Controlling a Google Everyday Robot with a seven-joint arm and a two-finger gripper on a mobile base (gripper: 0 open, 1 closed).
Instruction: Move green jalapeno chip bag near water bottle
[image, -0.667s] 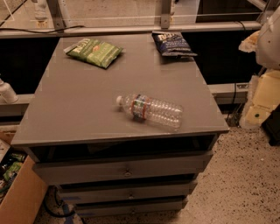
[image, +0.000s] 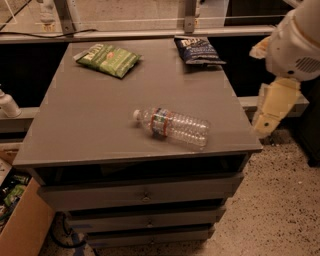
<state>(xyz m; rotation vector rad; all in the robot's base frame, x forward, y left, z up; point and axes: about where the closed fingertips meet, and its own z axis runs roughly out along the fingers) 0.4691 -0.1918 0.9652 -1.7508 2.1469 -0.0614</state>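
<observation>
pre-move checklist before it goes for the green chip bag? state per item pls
1. Green jalapeno chip bag located: ok. It lies flat at the back left of the cabinet top.
2. Water bottle located: ok. It lies on its side near the front middle, cap pointing left.
3. Bag already near bottle: not ok. A stretch of bare top lies between them.
4. Hand placed for the grasp: not ok. It hangs beyond the right edge of the top, on the far side from the bag.
5. Hand empty: ok.
6. Lookalike kept apart: ok. The dark blue chip bag sits at the back right, well away from the green one.
</observation>
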